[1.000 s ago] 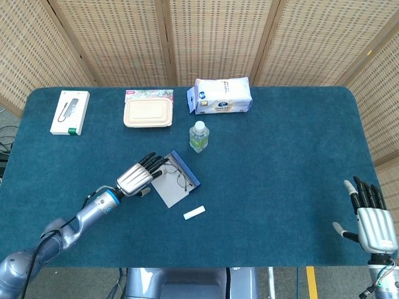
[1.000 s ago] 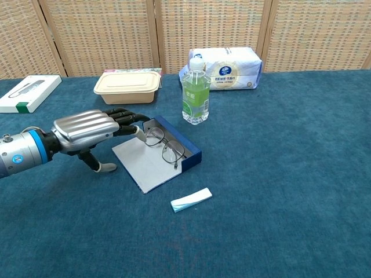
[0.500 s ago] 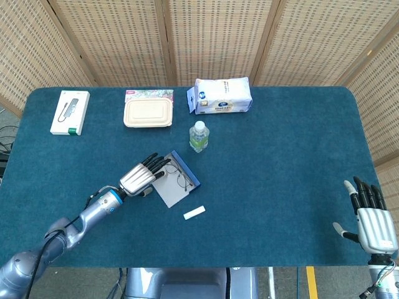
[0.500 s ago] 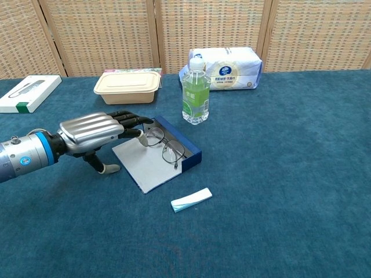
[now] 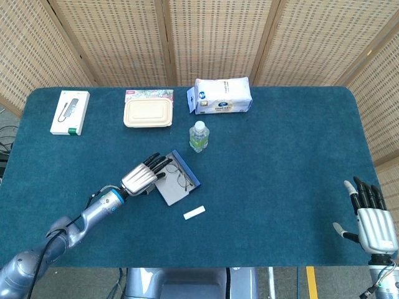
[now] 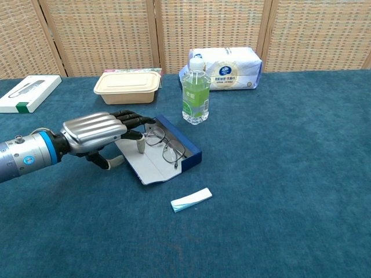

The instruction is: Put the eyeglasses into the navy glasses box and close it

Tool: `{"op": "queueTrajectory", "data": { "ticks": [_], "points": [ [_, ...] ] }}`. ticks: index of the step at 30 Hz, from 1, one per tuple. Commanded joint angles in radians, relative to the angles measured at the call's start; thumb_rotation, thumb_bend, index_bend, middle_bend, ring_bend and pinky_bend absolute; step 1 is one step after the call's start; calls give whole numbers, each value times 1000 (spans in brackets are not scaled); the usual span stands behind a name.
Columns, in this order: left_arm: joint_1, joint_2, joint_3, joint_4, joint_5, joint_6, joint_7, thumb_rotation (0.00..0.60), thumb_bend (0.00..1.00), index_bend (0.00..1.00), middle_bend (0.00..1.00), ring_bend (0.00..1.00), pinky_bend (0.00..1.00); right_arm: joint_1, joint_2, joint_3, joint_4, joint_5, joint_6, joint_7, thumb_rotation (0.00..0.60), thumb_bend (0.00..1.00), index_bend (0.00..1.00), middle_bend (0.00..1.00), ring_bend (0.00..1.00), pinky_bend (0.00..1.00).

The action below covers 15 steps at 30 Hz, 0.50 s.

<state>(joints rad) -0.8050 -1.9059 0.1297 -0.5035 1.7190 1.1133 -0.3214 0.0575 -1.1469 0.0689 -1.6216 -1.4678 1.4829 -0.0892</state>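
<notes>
The navy glasses box (image 6: pixel 190 152) lies open on the blue table, just in front of the bottle; in the head view the box (image 5: pixel 192 177) is left of centre. The eyeglasses (image 6: pixel 164 145) rest in its tray, also seen as eyeglasses (image 5: pixel 181 178) from above. Its pale grey lid (image 6: pixel 154 168) folds out towards me, lid (image 5: pixel 173 194). My left hand (image 6: pixel 94 132) holds the lid's left edge, thumb beneath and fingers on top, and that edge is raised off the table. The left hand (image 5: pixel 142 177) reaches in from the left. My right hand (image 5: pixel 373 222) hovers open at the near right edge.
A green water bottle (image 6: pixel 196 91) stands right behind the box. Further back are a tissue pack (image 6: pixel 223 68), a beige lunch box (image 6: pixel 127 87) and a white flat carton (image 6: pixel 26 92). A small white slip (image 6: pixel 191 200) lies in front of the lid.
My left hand has slid a little right and its thumb has gone under the lid; the lid's left edge has lifted off the table. The right hand has not moved.
</notes>
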Motion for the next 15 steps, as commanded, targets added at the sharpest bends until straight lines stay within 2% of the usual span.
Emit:
{"op": "queueTrajectory", "data": {
  "ticks": [1,10,15],
  "points": [
    [-3,0,-3,0,-2,-1,1,600,514,370,0,0,0,0,0,0,0,0,0,0,600,208,9,0,0,0],
    [-44,-14,-31,-5,-15,-23,16,600,520,378,0,0,0,0,0,0,0,-1,1,-1,600,208,10,0,0,0],
    [-53,-20,-34,-13,-17,-32,25,600,527,423,0,0,0,-1,0,0,0,0,1,2,600,208,9,0,0,0]
  ]
}}
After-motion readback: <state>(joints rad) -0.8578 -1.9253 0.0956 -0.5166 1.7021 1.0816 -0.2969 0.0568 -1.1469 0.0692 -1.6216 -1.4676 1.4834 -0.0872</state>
